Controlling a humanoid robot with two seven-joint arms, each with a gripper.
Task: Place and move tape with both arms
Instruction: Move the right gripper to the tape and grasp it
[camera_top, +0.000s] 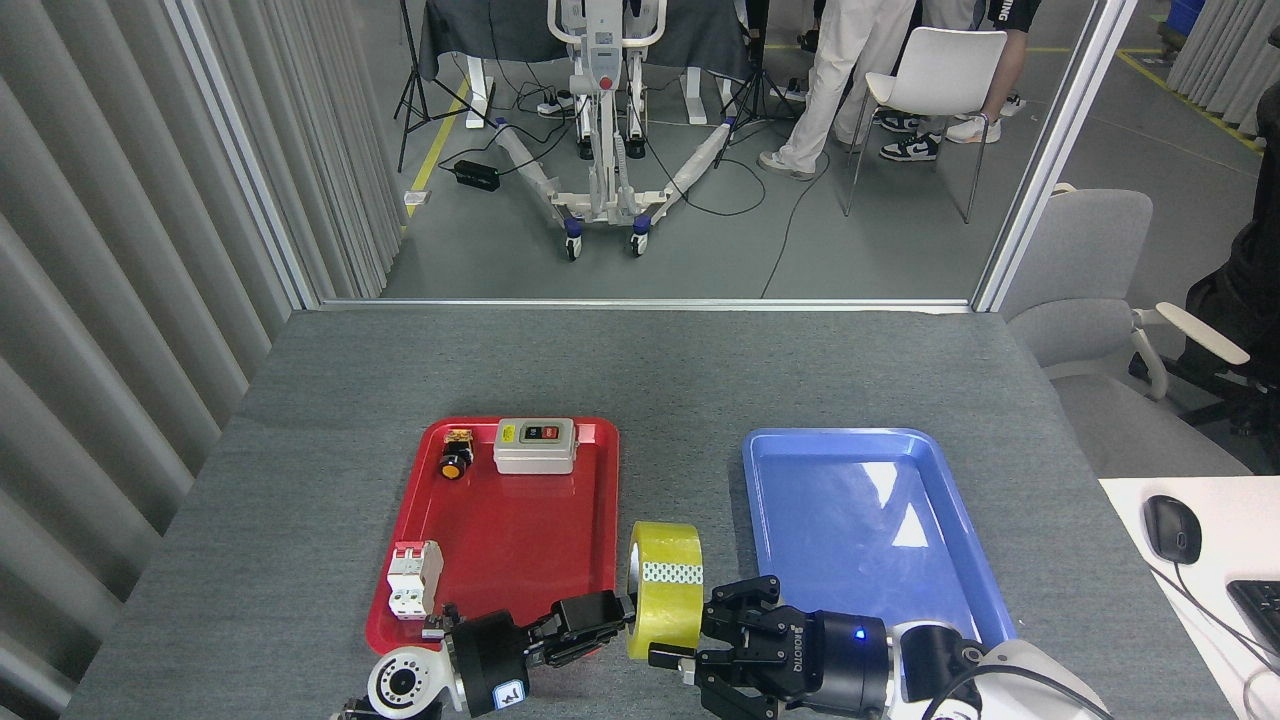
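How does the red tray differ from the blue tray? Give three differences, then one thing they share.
The red tray holds parts; the blue tray holds nothing. The red tray lies left of the tape, the blue tray right. The red tray looks smaller than the blue tray. Both are rectangular with rounded corners and lie flat on the grey table.

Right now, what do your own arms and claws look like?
Both arms have white shells. The right claw is black with jointed fingers, white lettering on its round black body and a small blue light. The left claw is black too, on a black cylinder with a small blue-and-white sticker beside a white round joint.
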